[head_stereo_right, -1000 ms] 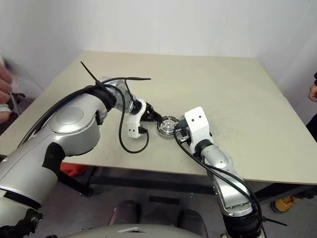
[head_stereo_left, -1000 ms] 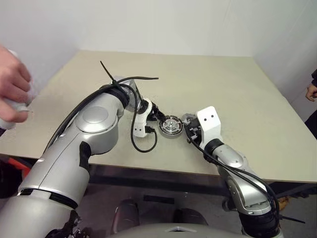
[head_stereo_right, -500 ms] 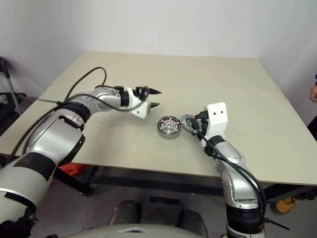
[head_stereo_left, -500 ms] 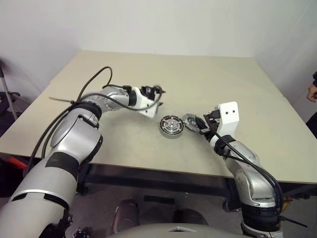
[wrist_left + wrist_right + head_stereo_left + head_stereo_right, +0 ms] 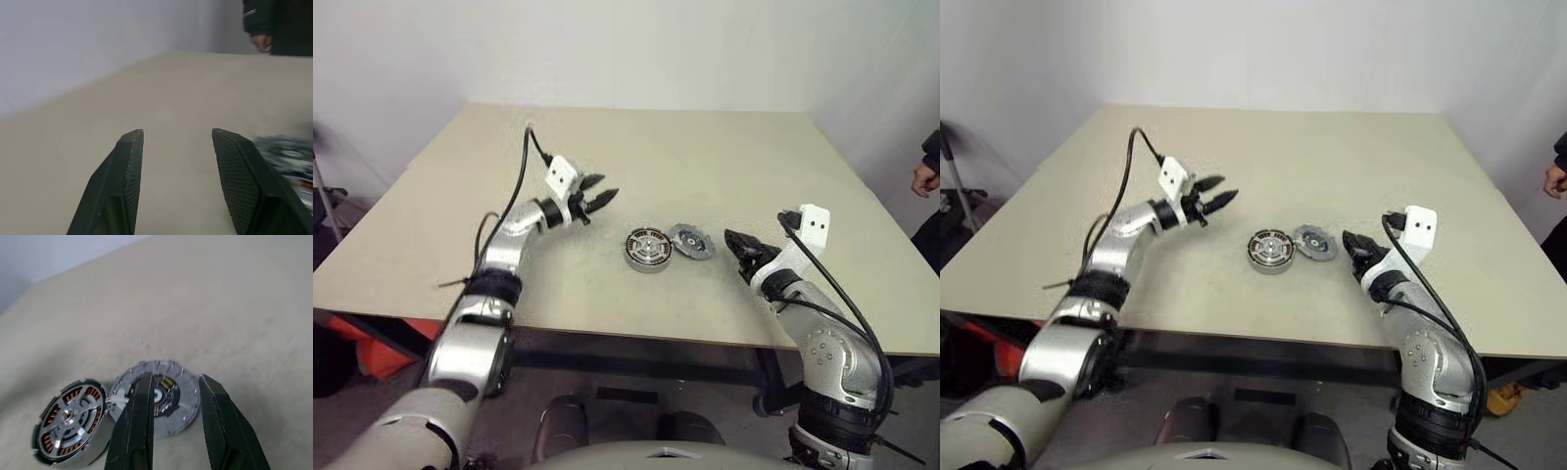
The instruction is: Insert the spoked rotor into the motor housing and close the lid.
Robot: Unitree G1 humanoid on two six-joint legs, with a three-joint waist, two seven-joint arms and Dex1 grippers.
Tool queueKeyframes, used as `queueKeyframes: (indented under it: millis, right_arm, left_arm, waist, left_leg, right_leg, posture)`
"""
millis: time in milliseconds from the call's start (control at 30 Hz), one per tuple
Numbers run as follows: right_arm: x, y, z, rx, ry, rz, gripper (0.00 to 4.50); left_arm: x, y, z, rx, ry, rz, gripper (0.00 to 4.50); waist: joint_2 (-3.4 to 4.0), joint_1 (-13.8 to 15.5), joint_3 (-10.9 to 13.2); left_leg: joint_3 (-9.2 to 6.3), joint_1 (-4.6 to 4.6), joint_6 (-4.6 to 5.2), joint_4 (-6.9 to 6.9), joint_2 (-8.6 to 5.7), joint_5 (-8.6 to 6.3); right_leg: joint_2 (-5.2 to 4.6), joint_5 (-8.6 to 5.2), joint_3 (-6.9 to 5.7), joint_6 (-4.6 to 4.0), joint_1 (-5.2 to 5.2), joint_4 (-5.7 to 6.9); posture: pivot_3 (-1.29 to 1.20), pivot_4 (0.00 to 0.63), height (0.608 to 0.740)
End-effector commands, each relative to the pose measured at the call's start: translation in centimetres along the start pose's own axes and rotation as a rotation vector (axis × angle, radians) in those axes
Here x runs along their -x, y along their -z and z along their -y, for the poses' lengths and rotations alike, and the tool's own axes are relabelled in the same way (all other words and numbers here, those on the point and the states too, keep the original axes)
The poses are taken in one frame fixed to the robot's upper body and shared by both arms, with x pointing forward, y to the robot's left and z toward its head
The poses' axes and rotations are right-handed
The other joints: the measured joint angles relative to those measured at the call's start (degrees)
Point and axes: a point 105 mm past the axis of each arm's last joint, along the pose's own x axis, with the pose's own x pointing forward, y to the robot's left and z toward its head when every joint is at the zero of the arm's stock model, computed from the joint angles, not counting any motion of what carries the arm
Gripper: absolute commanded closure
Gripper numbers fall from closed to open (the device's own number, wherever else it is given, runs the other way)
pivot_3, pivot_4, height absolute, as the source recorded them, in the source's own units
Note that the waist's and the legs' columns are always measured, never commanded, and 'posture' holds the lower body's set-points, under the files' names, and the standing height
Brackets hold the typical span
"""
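The motor housing (image 5: 649,250) is a squat round silver cup on the table, with copper windings inside. The spoked rotor (image 5: 78,412) lies in it, its silvery spokes over the windings. The lid (image 5: 691,241), a flat grey notched disc, lies flat against the housing's right side. My right gripper (image 5: 739,243) hovers a little to the right of the lid, open, with nothing between its fingers (image 5: 142,401). My left gripper (image 5: 592,199) is up and to the left of the housing, pointing level to the right, past the back of it, open and empty.
The beige table (image 5: 724,157) has broad bare surface behind and to both sides of the parts. A person stands at the far right edge, a hand (image 5: 925,176) showing. A cable (image 5: 514,196) loops off my left forearm.
My left arm has swung away from the housing to the left and rolled over. My right gripper has drawn back to the right, off the lid. The hand at the left edge is gone.
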Motion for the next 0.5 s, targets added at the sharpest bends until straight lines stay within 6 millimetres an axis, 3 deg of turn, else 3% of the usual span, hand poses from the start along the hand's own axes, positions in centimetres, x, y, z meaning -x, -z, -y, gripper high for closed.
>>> queueKeyframes:
  millis: [33,100,300,467,500]
  right_arm:
    - [-0.2,-0.4,-0.4,-0.067,-0.026,-0.021,3.00]
    - [-0.3,0.0,-0.2,-0.101,-0.016,-0.046,3.00]
    - [-0.4,0.2,0.5,-0.137,0.004,-0.071,3.00]
    - [0.0,0.8,0.0,-0.209,-0.046,-0.094,3.00]
    - [0.0,0.9,-0.2,-0.231,-0.065,-0.094,2.80]
  left_arm:
    - [-0.2,-1.6,2.1,0.110,0.049,0.035,2.16]
    - [0.0,-0.8,3.7,0.176,0.083,0.013,2.16]
    - [0.6,0.3,5.8,0.257,0.062,-0.010,2.16]
    - [1.7,0.5,5.7,0.248,0.029,-0.023,2.16]
    - [2.0,0.7,5.6,0.237,0.021,-0.032,2.13]
  waist:
    - [0.00,0.05,0.00]
    - [0.02,0.03,-0.01]
    - [0.24,-0.19,-0.15]
    - [0.33,-0.94,-0.21]
    - [0.35,-1.04,-0.22]
  left_leg:
    - [0.00,-0.02,0.00,0.00,0.00,0.00]
    - [0.02,-0.02,-0.03,0.00,0.02,0.02]
    - [0.01,0.01,-0.05,-0.09,0.00,0.03]
    - [0.01,-0.08,-0.08,-0.28,0.05,0.05]
    - [0.00,-0.10,-0.07,-0.31,0.06,0.04]
  right_leg:
    - [0.00,-0.01,-0.01,0.01,0.00,-0.01]
    - [0.01,-0.17,-0.02,0.30,0.00,-0.01]
    - [0.02,-0.25,-0.01,0.49,0.03,-0.12]
    - [0.12,-0.24,-0.04,0.52,0.00,-0.40]
    - [0.15,-0.24,-0.04,0.53,0.01,-0.47]
  posture:
    - [0.00,0.000,0.740]
    - [0.00,0.000,0.740]
    - [0.00,0.000,0.740]
    - [0.00,0.000,0.740]
    - [0.00,0.000,0.740]
